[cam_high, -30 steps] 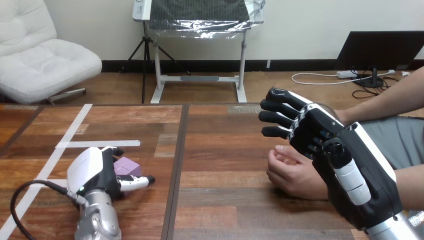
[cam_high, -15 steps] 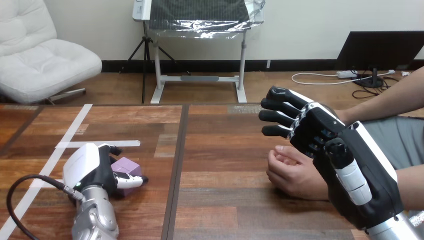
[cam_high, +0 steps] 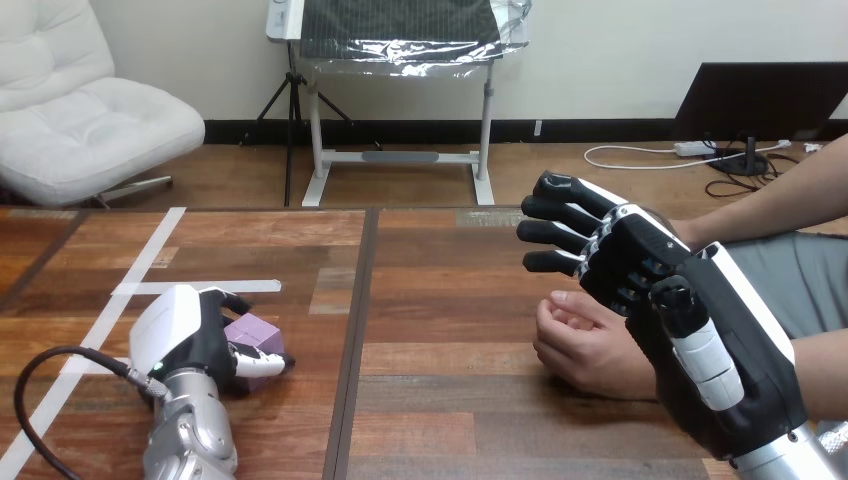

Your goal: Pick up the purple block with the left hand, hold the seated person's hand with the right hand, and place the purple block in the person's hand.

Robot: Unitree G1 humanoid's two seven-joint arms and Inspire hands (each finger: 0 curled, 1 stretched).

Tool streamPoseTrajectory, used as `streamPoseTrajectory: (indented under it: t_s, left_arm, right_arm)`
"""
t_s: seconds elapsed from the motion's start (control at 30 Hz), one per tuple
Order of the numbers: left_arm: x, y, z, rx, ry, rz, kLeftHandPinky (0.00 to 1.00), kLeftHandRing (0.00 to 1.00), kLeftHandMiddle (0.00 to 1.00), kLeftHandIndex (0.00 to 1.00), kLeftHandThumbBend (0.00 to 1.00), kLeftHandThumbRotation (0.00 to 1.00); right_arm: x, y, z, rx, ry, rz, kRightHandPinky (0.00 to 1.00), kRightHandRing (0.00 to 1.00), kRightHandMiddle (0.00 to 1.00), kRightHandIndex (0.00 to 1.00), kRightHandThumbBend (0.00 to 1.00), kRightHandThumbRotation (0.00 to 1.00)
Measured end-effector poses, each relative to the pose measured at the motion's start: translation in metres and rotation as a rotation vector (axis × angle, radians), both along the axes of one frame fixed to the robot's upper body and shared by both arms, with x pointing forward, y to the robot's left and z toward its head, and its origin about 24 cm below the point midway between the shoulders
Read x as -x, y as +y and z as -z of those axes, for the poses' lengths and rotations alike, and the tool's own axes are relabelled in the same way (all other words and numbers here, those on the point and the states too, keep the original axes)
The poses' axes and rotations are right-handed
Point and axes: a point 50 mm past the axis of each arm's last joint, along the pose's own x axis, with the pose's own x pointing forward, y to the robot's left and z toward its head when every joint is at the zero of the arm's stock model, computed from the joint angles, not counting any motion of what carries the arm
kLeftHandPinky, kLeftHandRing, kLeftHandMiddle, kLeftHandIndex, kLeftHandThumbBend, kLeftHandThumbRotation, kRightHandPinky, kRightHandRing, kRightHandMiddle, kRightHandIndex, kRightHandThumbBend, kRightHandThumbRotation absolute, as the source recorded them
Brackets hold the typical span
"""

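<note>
The purple block [cam_high: 252, 332] lies on the wooden table [cam_high: 440, 400] at the lower left. My left hand [cam_high: 185, 335] is set against its left side, with fingers curled over the far edge and the thumb [cam_high: 262, 361] across the near face. At the right, the person's hand [cam_high: 585, 345] rests on the table, loosely cupped with the palm facing left. My right hand [cam_high: 640, 265] hangs well above it, nearer the camera, open, with its fingers stretched to the left. I see no finger curled round the person's hand.
White tape strips [cam_high: 195, 288] cross the table's left part. A dark seam [cam_high: 355, 330] runs down the middle of the table. A black cable [cam_high: 50, 365] loops beside my left forearm. The person's forearm [cam_high: 820, 370] lies along the right edge.
My left hand has drawn closer round the purple block and its thumb has curled in against the near face. The right hand and the person's hand have stayed in place.
</note>
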Motion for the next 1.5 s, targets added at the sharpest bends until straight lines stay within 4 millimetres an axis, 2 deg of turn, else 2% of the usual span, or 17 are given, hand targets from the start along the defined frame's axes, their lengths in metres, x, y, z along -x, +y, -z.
streamPoseTrajectory:
  t_s: [0.33, 0.7, 1.07, 1.5]
  left_arm:
    - [0.0010, -0.0026, -0.0006, 0.005, 0.001, 0.015, 0.30, 0.40, 0.50, 0.59, 0.73, 0.01]
    - [0.0023, -0.0047, -0.0023, 0.023, -0.015, 0.025, 0.30, 0.40, 0.48, 0.53, 0.77, 0.00]
    - [0.0033, -0.0063, -0.0019, 0.038, -0.030, 0.036, 0.24, 0.32, 0.40, 0.48, 0.77, 0.00]
    - [0.0035, -0.0071, -0.0028, 0.046, -0.057, 0.037, 0.25, 0.33, 0.41, 0.47, 0.76, 0.00]
  right_arm:
    - [0.0000, -0.0001, -0.0001, -0.001, 0.000, 0.000, 0.78, 0.84, 0.86, 0.85, 0.85, 0.84]
    - [0.0000, -0.0001, -0.0001, 0.000, 0.000, 0.000, 0.78, 0.84, 0.86, 0.86, 0.86, 0.85]
    - [0.0000, -0.0001, -0.0001, 0.000, -0.001, 0.000, 0.77, 0.83, 0.85, 0.86, 0.86, 0.85]
    - [0.0001, -0.0002, -0.0005, 0.002, -0.002, 0.000, 0.78, 0.84, 0.86, 0.86, 0.89, 0.84]
